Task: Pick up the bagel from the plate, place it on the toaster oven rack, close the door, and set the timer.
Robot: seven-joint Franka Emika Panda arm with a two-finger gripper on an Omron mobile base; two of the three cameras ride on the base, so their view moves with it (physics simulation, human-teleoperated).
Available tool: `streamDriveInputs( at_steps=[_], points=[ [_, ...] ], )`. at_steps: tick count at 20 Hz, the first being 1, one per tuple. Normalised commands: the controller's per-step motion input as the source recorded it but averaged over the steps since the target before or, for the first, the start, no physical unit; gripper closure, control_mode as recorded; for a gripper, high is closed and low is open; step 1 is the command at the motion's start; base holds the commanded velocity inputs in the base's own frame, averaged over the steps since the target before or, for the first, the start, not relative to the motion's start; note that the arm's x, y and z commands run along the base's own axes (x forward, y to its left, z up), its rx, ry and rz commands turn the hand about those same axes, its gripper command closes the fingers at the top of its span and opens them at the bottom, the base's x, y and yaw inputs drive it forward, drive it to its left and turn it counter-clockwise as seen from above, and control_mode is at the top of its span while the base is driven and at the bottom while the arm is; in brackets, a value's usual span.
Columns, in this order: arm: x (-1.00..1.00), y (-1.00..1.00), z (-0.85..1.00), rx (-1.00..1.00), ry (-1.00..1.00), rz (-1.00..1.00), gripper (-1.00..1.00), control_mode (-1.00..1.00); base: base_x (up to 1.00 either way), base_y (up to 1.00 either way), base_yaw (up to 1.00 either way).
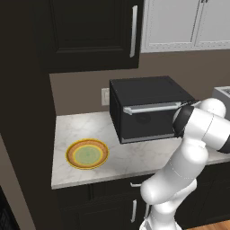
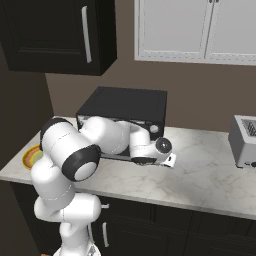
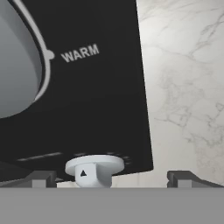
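Two finger tips of my gripper stand spread wide, holding nothing; a small white timer knob sits between them on the toaster oven's black panel; it looks rigid and smooth, so I'd pinch its ridge; the door looks shut.

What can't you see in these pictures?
- Inside the toaster oven: left base view, its shut door hides the rack and any bagel.
- Most of the plate: right base view, behind the arm.
- Big upper knob: hand view, cut off by the edge.
- Gripper: hand view, just the fingertips show.
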Motion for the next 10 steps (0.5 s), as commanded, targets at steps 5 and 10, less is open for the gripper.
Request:
streamDriveInputs(
  at_steps=[5,10],
  points=[
    [0.14,-0.15,0.00,0.03,0.00,0.00,-1.00,-1.00,0.00,0.00,0.00],
    [0.23,-0.23,0.00,0.07,0.00,0.00,1.00,-1.00,0.00,0.00,0.00]
  ],
)
